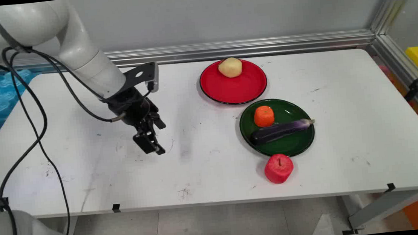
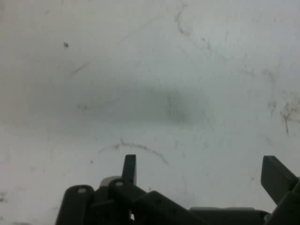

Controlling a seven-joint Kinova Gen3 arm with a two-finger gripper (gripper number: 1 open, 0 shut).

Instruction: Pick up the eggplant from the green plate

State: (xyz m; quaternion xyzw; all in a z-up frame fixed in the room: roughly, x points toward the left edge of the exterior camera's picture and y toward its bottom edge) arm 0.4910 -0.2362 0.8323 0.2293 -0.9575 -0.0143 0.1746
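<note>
1. The claw (image 1: 152,145) hangs low over the left-middle of the white bench (image 1: 343,94), its fingers spread apart and holding nothing.
2. In the hand view the claw (image 2: 201,171) shows one fingertip at left and one at right with bare, scuffed bench (image 2: 150,70) between and beyond them; a soft shadow lies across that surface.
3. Nothing lies right by the claw; the nearest things are well apart from it, to the right.
4. A red plate (image 1: 235,90) sits toward the back of the bench, with a pale yellowish potato (image 1: 230,67) at its far rim.
5. Just in front and to the right, almost touching it, is a green plate (image 1: 291,146); on it are an orange (image 1: 263,116) and, in front of that, a purple eggplant (image 1: 280,130) lying across the plate with its stem end over the right rim.
6. A red apple (image 1: 278,168) stands on the bench just beside the green plate's near rim.
7. Black cables (image 1: 39,121) hang from the arm at the left.
</note>
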